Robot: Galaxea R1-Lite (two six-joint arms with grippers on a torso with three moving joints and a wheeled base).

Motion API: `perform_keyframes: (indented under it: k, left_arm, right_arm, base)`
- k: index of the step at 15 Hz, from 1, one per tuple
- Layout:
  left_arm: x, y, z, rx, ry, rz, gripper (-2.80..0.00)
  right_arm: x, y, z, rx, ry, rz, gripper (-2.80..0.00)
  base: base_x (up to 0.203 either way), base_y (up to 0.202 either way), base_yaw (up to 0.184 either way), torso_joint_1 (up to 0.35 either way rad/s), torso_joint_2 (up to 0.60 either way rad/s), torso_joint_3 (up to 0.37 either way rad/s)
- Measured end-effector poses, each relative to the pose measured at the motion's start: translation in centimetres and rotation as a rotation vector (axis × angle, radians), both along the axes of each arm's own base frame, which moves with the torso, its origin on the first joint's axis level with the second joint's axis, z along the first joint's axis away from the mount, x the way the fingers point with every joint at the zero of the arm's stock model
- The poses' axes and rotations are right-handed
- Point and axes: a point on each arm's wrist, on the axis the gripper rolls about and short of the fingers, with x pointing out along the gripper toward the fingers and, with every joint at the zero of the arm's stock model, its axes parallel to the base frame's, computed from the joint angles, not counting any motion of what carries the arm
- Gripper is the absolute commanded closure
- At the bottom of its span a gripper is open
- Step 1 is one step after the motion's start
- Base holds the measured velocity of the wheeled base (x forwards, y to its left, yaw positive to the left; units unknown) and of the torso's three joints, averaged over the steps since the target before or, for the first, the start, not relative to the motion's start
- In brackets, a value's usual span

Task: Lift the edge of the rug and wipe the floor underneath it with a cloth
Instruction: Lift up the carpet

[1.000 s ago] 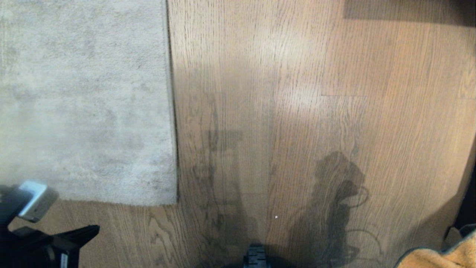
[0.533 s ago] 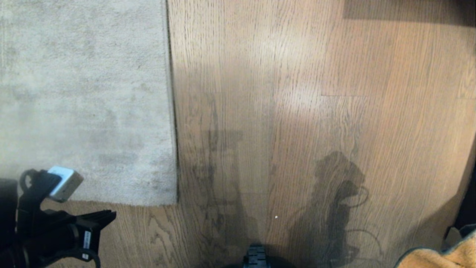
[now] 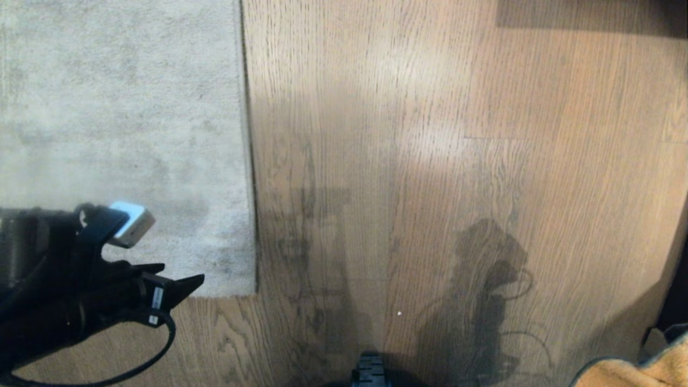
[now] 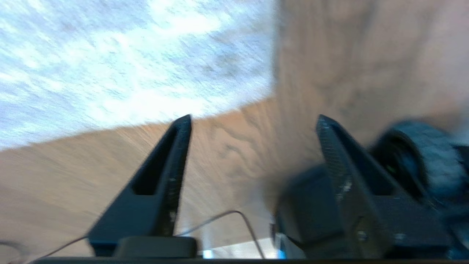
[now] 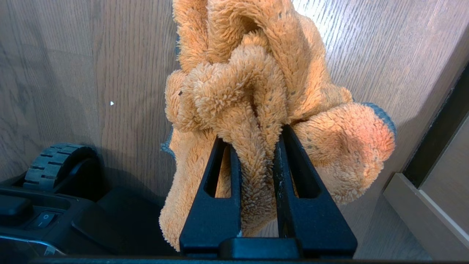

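On the far left of the head view I have the rug [image 3: 123, 140] lying flat, pale grey, filling the left side from the far edge down toward me. Its near border runs across the lower left and meets the right border at a square corner, the rug edge [image 3: 250, 287] sitting flush on the floor [image 3: 430, 134].

My left gripper [image 3: 180, 277] hangs at the near left, over the rug's near border and a little short of the corner. Through the left wrist camera I see its jaws standing wide apart, left gripper [image 4: 253, 123], with nothing between the fingers [image 4: 172, 165] but bare wood, and the pale rug beyond the fingertips. That picture is smeared, so I cannot tell whether the tips touch the rug or the floor.

Moving right, the wood planks take up the middle and right of the scene, with dark shadows of the machine falling across them. A black wheel [image 3: 370, 372] of the base shows at the near edge, centre.

At the near right corner a fold of the orange cloth [image 3: 634, 371] pokes into the head view. The right wrist camera shows it plainly: the right gripper [image 5: 256, 141] is pinched narrow on a thick fold of the cloth [image 5: 253, 91], which bunches up past the fingertips above the floor. A skirting board [image 5: 421, 209] runs beside it on the right.
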Motion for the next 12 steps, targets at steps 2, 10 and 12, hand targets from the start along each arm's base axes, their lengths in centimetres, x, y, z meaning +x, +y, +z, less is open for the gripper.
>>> perform_keyframes:
  k: [2,10,12]
  left_arm:
    - [1.0,-0.1,0.0,0.037,0.009,0.042,-2.80]
    - [4.1,-2.8,-0.4,0.189,0.089,0.103,-2.80]
    - [5.1,-3.8,-0.3,0.224,0.128,0.089,-2.80]
  right_arm:
    - [0.0,0.0,0.0,0.001,0.000,0.000,0.00]
    - [0.0,0.0,0.0,0.000,0.000,0.000,0.00]
    - [0.0,0.0,0.0,0.000,0.000,0.000,0.00]
  base:
    - [0.000,0.000,0.000,0.000,0.00,0.000]
    - [0.000,0.000,0.000,0.000,0.00,0.000]
    - [0.000,0.000,0.000,0.000,0.00,0.000]
